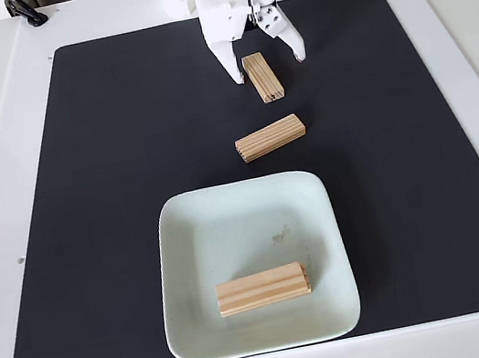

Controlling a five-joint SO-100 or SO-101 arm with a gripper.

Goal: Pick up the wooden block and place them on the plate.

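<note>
Block on plate (254, 274) nearest; farther back, another wooden block (262, 77) between wide-spread jaws (266, 67).

Three light-tan wooden blocks with lengthwise stripes, plus a pale mint square plate (182, 273) with rounded corners and raised rim, low on the dark mat. One block (262, 288) flat inside the plate's lower part, lying crosswise. A second (270, 137) just above the plate, slightly slanted. A third (262, 77) higher up, nearly lengthwise.
</note>
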